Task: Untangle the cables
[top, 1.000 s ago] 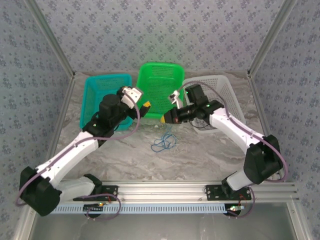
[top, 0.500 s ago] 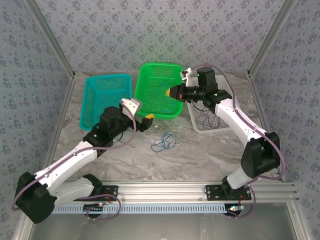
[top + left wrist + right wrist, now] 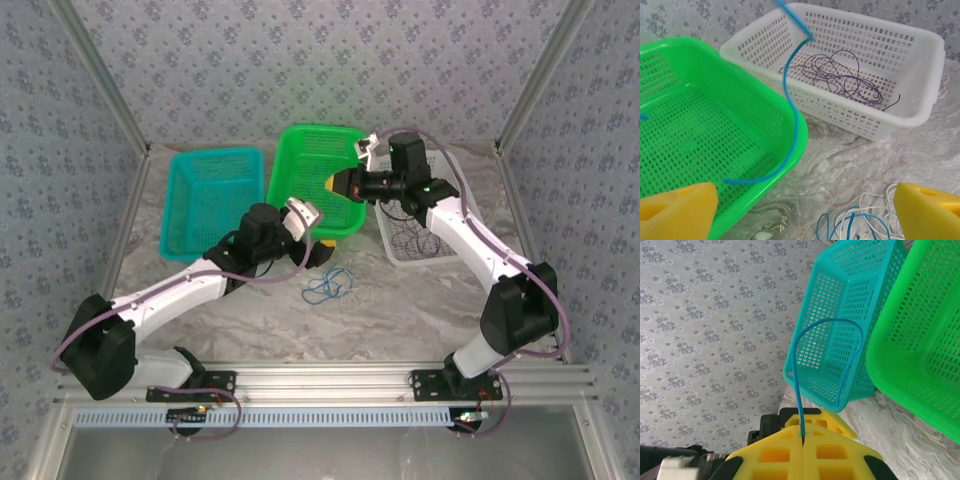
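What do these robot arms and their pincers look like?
The left arm and right arm have white shells and black joints, with a thick purple cable along each; a green light glows on the right one. The left gripper and right gripper end in chunky yellow fingers.

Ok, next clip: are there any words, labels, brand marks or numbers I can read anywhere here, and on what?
None can be read.
The green basket, white basket and teal basket bear no label, the blue cable no tag.
The wall has only a flower pattern.
The small circuit board on the front rail is too small to tell any marking.
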You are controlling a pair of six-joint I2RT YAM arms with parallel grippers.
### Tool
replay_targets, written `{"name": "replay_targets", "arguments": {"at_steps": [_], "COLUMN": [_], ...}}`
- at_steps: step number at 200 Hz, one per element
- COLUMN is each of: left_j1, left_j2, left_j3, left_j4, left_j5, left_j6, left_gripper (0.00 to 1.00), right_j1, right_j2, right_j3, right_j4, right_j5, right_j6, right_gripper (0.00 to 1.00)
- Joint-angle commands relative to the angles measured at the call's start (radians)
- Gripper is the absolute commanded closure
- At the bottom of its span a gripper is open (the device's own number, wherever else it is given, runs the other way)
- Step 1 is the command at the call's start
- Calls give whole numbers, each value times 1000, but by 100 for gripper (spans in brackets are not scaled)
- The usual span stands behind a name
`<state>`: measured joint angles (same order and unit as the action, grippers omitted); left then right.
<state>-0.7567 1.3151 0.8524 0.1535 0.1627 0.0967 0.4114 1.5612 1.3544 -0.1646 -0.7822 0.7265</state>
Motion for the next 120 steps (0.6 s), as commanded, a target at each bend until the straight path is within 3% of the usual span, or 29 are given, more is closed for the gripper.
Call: {"name": "replay_targets", "arguments": {"at_steps": [1, 37, 88, 108, 120], "left_j1": [-69, -131, -150, -151, -150], "left_j2": [8, 49, 192, 266, 287], "left_j3": [54, 82, 180, 250, 258], "left_j4": [6, -12, -7, -57, -43], "left_j5": [-151, -265, -447, -490, -497], "left_j6": [140, 324, 416, 412, 394], "left_gripper": [9, 8, 9, 20, 37], "right_j1": [7, 8, 28, 34, 36], "right_j2": [-29, -33, -64, -78, -87], "right_j3": [42, 45, 52, 53, 57], "right_j4": [-19, -9, -14, -6, -9], "right_j5": [-20, -29, -27, -26, -28], "right_j6": [4, 18, 33, 45, 43], "right_gripper": [100, 100, 100, 100, 100]}}
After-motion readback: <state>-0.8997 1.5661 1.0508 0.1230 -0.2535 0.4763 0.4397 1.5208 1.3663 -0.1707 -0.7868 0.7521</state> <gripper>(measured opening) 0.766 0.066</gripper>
